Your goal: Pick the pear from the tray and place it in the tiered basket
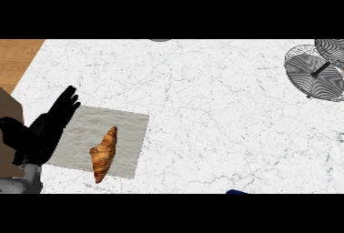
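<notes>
At the counter's left the left hand [42, 129] rests over the grey tray's [131, 123] left edge, fingers straight and relaxed, holding nothing. Just to its right a brown croissant-like item [104, 154] lies on the tray, apart from the fingers. Far right stands the wire tiered basket [316, 68]

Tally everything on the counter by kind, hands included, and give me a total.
Tray: 1
Croissant, lying on the tray: 1
Tiered basket, at the far right: 1
Left hand, open at the tray's left edge: 1
Dark blue thing, at the bottom edge of view: 1
Grey thing, at the top edge of view: 1
Total: 6
No pear shows on the tray.
</notes>
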Robot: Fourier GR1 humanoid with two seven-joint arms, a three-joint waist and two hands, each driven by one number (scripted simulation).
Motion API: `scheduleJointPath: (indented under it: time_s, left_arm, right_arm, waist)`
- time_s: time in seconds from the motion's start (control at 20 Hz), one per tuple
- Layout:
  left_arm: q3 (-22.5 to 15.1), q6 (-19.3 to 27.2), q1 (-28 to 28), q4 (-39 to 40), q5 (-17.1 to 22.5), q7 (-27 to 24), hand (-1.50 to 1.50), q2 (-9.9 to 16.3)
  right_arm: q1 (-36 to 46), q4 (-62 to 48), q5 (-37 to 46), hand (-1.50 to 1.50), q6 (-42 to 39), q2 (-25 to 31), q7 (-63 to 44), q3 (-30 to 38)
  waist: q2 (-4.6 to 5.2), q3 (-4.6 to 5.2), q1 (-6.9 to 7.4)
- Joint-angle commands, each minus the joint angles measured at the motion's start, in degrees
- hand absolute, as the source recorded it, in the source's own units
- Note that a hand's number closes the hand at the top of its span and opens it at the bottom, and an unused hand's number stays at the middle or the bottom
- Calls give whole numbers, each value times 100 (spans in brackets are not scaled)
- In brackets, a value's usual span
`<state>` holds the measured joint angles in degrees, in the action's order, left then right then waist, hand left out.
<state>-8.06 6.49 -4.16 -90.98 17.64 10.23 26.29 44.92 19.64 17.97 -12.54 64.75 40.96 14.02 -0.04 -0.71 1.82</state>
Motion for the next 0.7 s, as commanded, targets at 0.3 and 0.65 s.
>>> scheduleJointPath:
  time_s: [0.3, 0.65]
  left_arm:
    - [39, -43, -169, 287, -35, -104, 0, -342]
    - [9, -63, -80, 436, -140, -290, 0, -454]
  right_arm:
    - [938, 249, 375, 150, 327, -944, -1312, -354]
    - [1188, 114, 648, 150, 547, -1382, -1899, -528]
  waist:
    - [41, 71, -60]
    - [38, 72, -78]
